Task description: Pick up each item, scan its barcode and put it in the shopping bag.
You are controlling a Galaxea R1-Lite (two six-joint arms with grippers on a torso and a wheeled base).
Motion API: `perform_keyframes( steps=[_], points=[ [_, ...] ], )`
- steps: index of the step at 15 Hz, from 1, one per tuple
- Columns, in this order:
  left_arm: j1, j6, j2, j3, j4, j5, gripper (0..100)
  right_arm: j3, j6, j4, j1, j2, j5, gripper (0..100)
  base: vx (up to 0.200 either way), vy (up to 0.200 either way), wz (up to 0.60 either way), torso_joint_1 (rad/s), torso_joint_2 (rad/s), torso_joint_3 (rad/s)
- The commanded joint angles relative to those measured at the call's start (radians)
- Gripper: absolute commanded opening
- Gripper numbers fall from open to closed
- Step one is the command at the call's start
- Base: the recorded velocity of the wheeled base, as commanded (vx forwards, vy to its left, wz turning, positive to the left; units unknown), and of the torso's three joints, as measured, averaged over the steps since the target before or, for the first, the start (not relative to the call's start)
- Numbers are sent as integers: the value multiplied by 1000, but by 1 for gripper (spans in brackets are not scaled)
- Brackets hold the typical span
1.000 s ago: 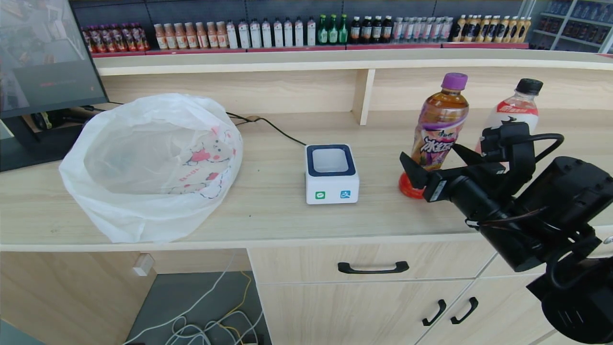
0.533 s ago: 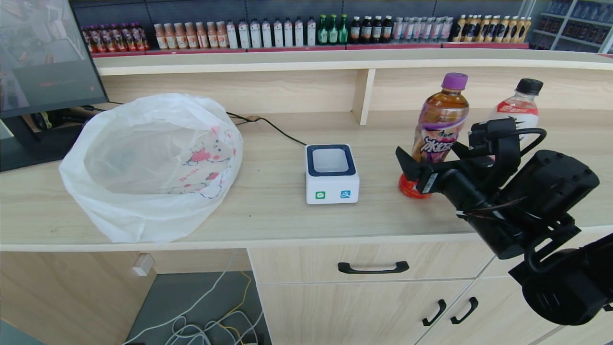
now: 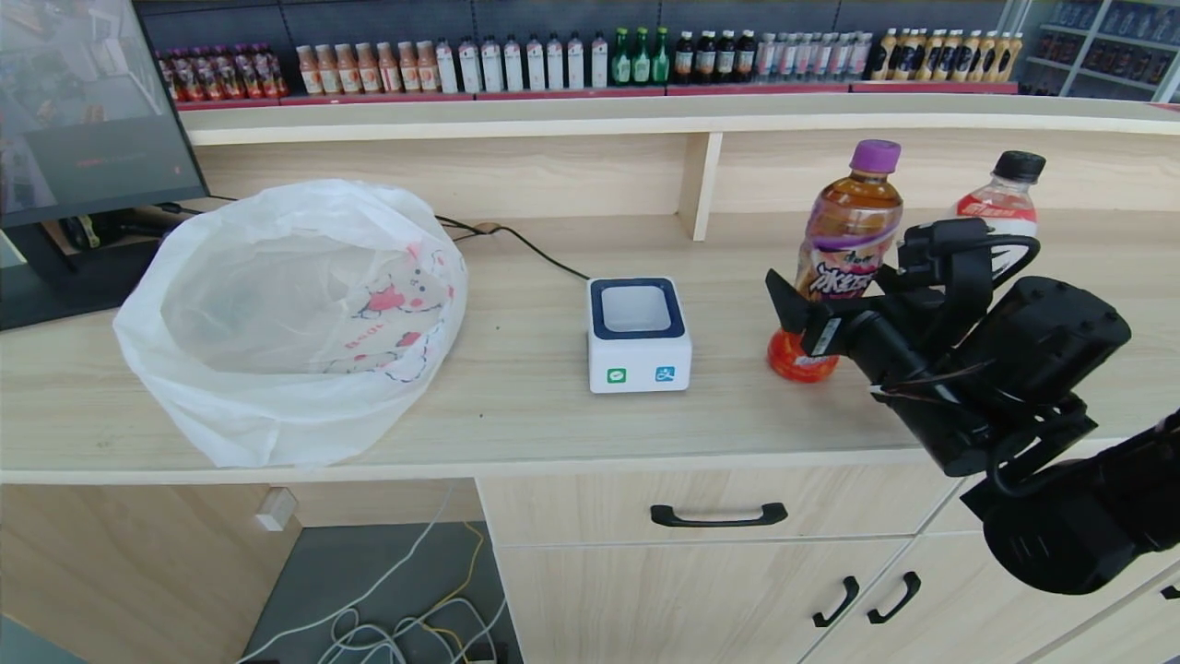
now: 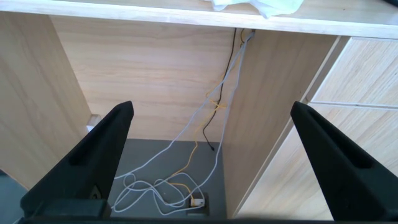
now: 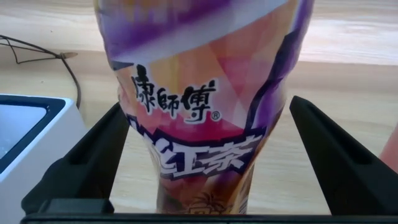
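right gripper (image 3: 830,300) spread astride the purple-capped bottle (image 3: 848,240), low on its label. best: centre it, close firmly, lift straight; black-capped bottle (image 3: 1000,198) stands near.

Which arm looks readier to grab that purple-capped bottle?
Right. On the right arm the open jaws sit either side of the bottle; the left jaws hang open below the counter, facing cables.
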State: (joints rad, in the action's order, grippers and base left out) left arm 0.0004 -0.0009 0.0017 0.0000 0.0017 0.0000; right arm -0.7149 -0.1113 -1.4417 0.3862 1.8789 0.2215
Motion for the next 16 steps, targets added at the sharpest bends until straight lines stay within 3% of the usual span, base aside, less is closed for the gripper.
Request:
perform_keyframes(
  steps=[1,16],
  points=[
    [0,-1,0,0,0,0,100,-15,-1,0,-1,14,-2,100,0,0,0,0,0,0],
    [0,-1,0,0,0,0,100,-31,33,3,10,32,-5,100,0,0,0,0,0,0]
  ],
)
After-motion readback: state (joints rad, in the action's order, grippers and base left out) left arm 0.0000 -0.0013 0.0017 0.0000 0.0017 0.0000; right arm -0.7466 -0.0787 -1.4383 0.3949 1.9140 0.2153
